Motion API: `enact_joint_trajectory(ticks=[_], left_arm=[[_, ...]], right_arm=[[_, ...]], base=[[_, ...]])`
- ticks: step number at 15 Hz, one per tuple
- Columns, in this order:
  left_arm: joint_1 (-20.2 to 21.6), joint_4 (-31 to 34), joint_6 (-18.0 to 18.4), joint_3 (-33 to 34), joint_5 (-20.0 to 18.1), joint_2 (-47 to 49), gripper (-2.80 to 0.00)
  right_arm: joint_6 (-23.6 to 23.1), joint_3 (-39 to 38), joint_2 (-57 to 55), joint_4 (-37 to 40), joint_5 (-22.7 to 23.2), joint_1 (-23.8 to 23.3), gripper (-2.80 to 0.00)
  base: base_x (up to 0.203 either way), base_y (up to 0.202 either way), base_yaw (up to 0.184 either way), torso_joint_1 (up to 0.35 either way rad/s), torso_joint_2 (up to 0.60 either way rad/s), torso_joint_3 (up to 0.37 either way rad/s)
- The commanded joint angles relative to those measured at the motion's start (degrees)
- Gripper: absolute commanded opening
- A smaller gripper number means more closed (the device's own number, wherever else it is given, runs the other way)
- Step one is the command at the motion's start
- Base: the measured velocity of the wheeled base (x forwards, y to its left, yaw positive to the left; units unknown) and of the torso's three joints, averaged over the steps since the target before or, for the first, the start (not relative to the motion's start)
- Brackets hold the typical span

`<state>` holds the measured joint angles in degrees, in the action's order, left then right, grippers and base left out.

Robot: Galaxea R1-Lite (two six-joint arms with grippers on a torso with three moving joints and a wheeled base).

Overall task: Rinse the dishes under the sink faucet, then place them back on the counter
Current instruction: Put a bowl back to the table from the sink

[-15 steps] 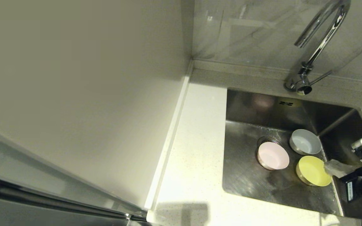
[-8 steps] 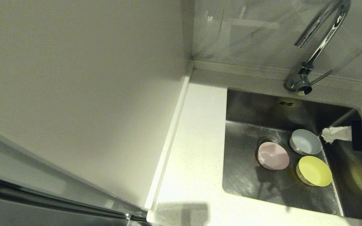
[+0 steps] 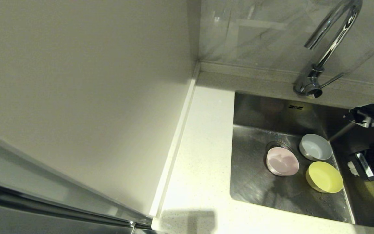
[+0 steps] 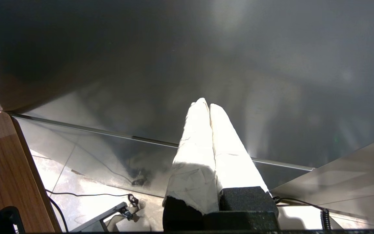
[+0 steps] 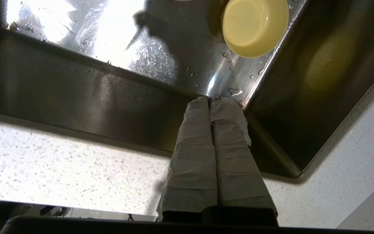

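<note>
**Right arm lifts over the sink's right edge**

Since a second ago my right gripper (image 5: pixel 210 100) has left the yellow-green bowl (image 3: pixel 324 177) and now points down into the sink (image 3: pixel 255 182), taped fingers pressed together, empty. 3 bowls sit upright in the basin: pink bowl (image 3: pixel 282 161), blue-grey bowl (image 3: pixel 315 147), yellow-green. The faucet (image 3: pixel 328 48) arches leftward. My left gripper (image 4: pixel 209 105) hangs parked, closed.

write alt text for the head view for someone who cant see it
Three small bowls, pink, blue-grey and yellow-green, sit upright close together on the floor of a steel sink set in a speckled white counter. A chrome faucet rises behind; the right arm is at the sink's right edge.
</note>
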<state>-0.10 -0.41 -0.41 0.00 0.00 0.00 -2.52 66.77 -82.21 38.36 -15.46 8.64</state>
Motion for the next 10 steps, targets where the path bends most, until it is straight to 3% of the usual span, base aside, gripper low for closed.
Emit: enact_joint_trajectory(ticks=[1,6,10], left_arm=[[0.0,0.0,0.0,0.2,0.0,0.0,-2.80],[0.0,0.0,0.0,0.2,0.0,0.0,-2.80],[0.0,0.0,0.0,0.2,0.0,0.0,-2.80]], right_arm=[[-0.1,1.1,-3.6,0.2,0.0,0.0,-2.80],[-0.2,2.4,-7.1,0.1,4.6,-1.0,-2.80],[-0.4,2.5,-9.8,-1.7,4.9,-1.3,-2.80]], base=[[0.000,0.000,0.000,0.000,0.00,0.000],[0.000,0.000,0.000,0.000,0.00,0.000],[0.000,0.000,0.000,0.000,0.00,0.000]])
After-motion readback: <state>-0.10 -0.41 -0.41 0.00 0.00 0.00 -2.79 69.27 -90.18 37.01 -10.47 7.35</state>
